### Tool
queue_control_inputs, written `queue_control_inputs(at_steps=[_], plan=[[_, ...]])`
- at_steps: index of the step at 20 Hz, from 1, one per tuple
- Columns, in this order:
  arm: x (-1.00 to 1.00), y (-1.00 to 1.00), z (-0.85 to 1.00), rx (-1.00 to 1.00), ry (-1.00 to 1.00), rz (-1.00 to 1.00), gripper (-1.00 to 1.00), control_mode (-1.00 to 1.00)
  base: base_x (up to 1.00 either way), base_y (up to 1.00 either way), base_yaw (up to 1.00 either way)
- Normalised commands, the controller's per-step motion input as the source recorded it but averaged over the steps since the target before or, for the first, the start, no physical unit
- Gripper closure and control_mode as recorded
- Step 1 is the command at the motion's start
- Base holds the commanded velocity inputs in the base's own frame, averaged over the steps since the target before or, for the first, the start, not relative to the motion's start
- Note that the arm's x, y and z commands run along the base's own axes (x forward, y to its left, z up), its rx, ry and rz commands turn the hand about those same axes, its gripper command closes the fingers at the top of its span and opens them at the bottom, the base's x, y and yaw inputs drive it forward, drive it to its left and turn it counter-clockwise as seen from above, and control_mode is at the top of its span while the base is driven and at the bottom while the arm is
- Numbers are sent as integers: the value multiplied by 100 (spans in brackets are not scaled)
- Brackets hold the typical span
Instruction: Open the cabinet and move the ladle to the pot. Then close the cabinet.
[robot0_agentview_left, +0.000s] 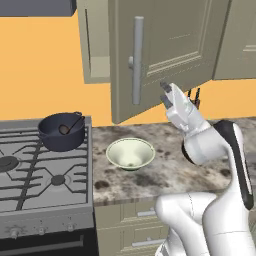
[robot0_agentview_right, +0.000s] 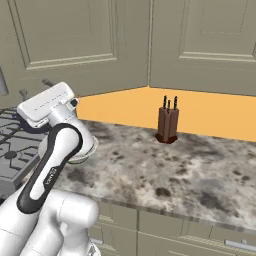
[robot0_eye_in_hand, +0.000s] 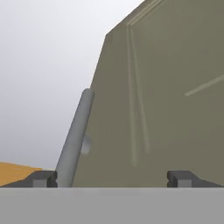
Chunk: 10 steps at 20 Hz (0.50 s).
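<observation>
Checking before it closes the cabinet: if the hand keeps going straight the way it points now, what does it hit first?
Probably the open cabinet door: the open hand faces its panel, the bar handle near one fingertip. Depth is unclear.

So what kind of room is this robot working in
A home-style kitchen, rendered rather than real: a gas stove with black grates holding a dark blue-grey pot, a speckled stone counter with a wooden knife block, and grey-beige wall cabinets.

White arm (robot0_agentview_left: 215, 210), dark joints
</observation>
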Motion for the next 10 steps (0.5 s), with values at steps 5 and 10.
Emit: queue_control_inputs(at_steps=[5, 10], plan=[[68, 41, 1, -15, 4, -30, -100, -100, 0, 0, 0], [75, 38, 9, -17, 12, -39, -100, -100, 0, 0, 0]])
